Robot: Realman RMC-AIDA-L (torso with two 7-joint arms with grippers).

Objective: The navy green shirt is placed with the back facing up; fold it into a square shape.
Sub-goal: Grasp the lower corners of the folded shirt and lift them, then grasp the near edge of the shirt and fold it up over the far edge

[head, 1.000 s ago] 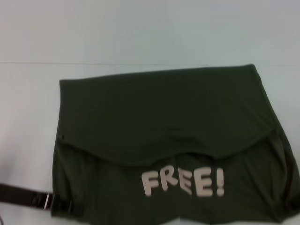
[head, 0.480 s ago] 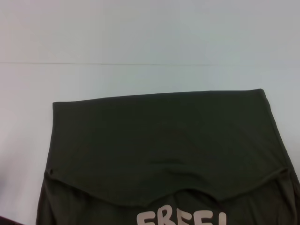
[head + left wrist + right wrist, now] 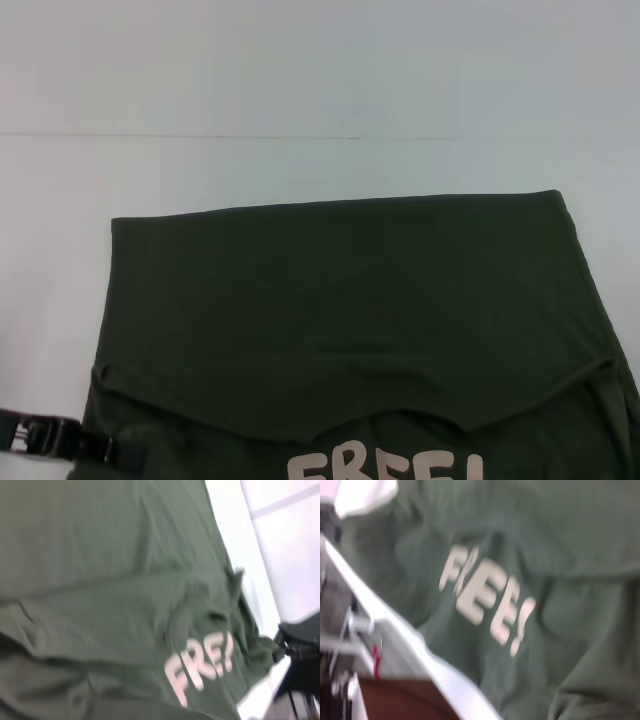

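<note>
Showing pale "FREE!" lettering (image 3: pixel 485 602), folded navy green shirt (image 3: pixel 350 300), white table (image 3: pixel 300 80)

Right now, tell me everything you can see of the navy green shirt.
The navy green shirt is dark olive, of soft matte fabric, its far part lying on the pale table and its near edge held up by the grippers. Its far part is folded toward the robot, leaving a straight far edge and a curved flap edge near the pale "FREE!" lettering, which is cut off in the head view. The left hand sits at its near left corner.
</note>
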